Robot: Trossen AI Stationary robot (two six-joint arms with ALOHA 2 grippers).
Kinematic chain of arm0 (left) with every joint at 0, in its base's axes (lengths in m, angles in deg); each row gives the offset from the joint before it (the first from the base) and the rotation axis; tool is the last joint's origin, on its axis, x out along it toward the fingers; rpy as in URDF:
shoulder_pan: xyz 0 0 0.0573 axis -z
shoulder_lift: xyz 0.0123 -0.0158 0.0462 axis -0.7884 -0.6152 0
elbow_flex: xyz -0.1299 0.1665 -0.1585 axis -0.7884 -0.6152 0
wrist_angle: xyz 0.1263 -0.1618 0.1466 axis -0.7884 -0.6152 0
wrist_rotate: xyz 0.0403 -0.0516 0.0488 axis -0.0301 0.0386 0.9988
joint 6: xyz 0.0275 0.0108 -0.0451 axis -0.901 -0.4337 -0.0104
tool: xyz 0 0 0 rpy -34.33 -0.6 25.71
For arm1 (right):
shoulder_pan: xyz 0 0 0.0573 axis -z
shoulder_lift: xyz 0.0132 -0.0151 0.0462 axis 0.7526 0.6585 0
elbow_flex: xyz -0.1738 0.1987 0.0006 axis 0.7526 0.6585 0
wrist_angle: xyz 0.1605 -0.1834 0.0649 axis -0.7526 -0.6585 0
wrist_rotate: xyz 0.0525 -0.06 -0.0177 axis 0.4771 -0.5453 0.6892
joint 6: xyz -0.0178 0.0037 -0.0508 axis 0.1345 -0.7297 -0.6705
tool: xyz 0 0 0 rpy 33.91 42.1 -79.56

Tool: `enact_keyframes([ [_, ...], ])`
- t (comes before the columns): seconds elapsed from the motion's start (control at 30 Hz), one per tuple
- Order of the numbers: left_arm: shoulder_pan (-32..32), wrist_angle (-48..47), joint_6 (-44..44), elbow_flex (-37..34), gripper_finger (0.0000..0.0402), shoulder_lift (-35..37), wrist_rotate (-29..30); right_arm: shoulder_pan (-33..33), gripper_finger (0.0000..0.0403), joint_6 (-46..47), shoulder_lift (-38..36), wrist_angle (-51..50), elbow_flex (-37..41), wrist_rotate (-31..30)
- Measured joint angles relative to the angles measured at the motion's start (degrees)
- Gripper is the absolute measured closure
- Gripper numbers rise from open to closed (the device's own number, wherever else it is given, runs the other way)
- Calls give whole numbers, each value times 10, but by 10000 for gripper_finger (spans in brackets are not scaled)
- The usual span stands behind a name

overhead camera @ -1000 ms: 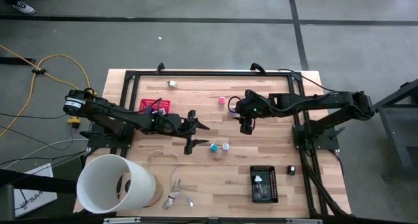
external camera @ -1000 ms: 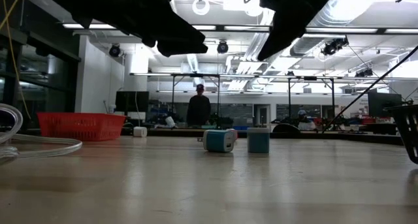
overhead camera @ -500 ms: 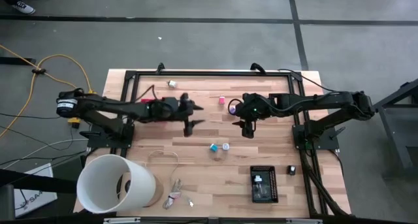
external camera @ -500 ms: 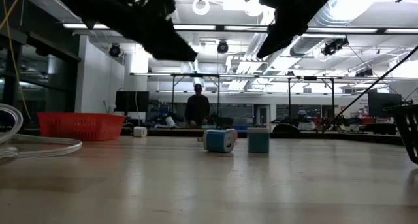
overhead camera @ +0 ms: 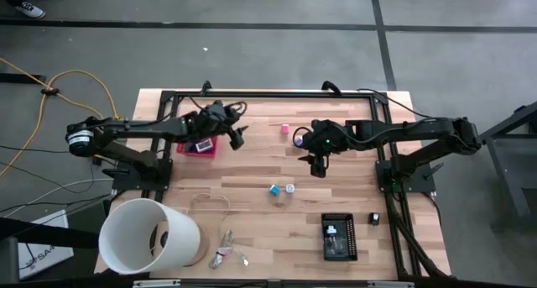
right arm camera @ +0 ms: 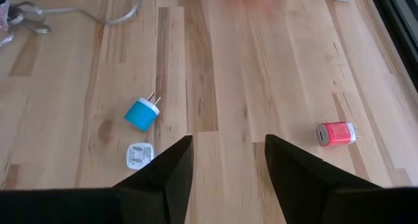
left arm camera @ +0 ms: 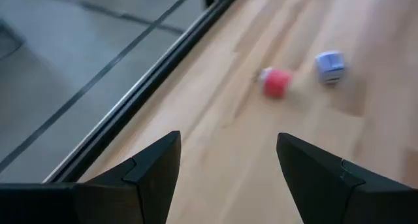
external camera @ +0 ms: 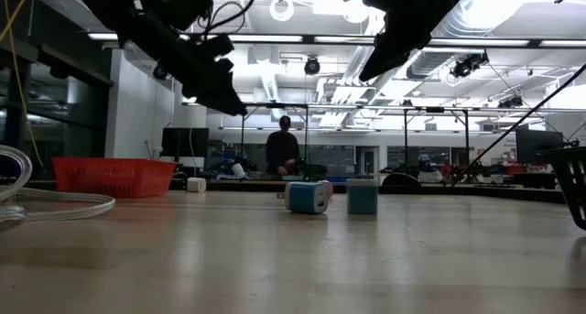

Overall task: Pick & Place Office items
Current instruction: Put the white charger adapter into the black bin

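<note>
Small office items lie on the wooden table: a blue plug (overhead camera: 273, 189) and a white one (overhead camera: 290, 188) at the middle, a pink one (overhead camera: 285, 128) and a purple one (overhead camera: 299, 139) farther back, and a white one (overhead camera: 221, 107) near the far rail. My left gripper (overhead camera: 237, 137) hovers open beside the red basket's (overhead camera: 197, 145) right end, facing the pink item (left arm camera: 276, 81). Right of centre, my right gripper (overhead camera: 317, 164) hangs open above the table with nothing between its fingers; the blue plug (right arm camera: 142, 113) lies ahead of it.
A big white tub (overhead camera: 147, 236) lies on its side at the near left. A pale wire loop (overhead camera: 210, 200) and a silvery clump (overhead camera: 226, 254) lie beside it. A black tray (overhead camera: 339, 236) with items and a small black piece (overhead camera: 375, 219) are near right. A person (external camera: 284, 151) stands beyond the table.
My left gripper has swung from the table's middle toward the far edge and a little left, ending beside the red basket, and has turned toward the pink item. It stays open. The items on the table have not moved.
</note>
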Motion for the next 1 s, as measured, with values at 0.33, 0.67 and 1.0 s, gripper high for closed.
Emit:
enact_keyframes([
  [0.33,-49,-24,77,2,156,0,57,0,227,0,0,0,0,0],
  [0.67,-51,-138,-16,78,156,0,97,0,227,0,0,0,0,0],
  [1.0,-53,-293,-145,165,156,0,49,0,227,0,0,0,0,0],
])
